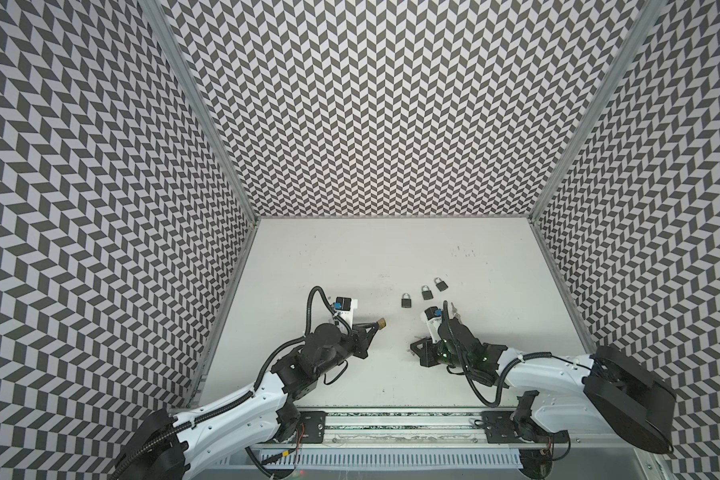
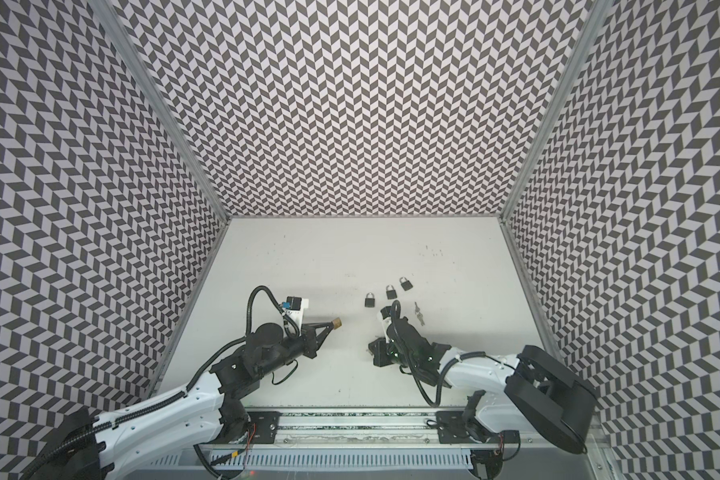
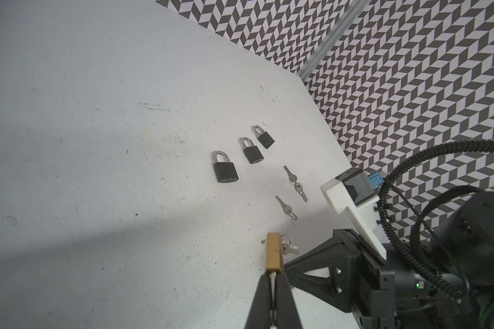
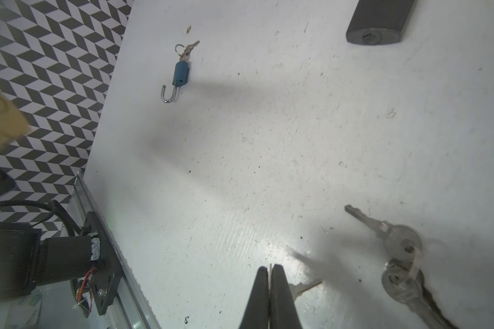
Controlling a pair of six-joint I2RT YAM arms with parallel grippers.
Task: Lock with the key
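Note:
A brass padlock (image 3: 274, 252) sticks out past the tip of my left gripper (image 3: 274, 275), which is shut on its near end; that end is hidden between the fingers. In both top views it hangs well above the table (image 1: 381, 323) (image 2: 336, 323). My right gripper (image 4: 269, 267) is shut and low over the table, tip pointing left (image 1: 413, 345). A key blade (image 4: 305, 286) pokes out from behind one of its fingers; I cannot tell whether it is gripped. A ring with keys (image 3: 289, 248) lies just beyond the brass padlock.
Three black padlocks (image 1: 406, 300) (image 1: 427, 292) (image 1: 440, 284) lie in a row behind the grippers. Loose key pairs (image 3: 295, 183) (image 3: 285, 208) (image 4: 402, 256) lie near them. A blue padlock (image 4: 180, 74) with its shackle open and keys in it lies near the left wall.

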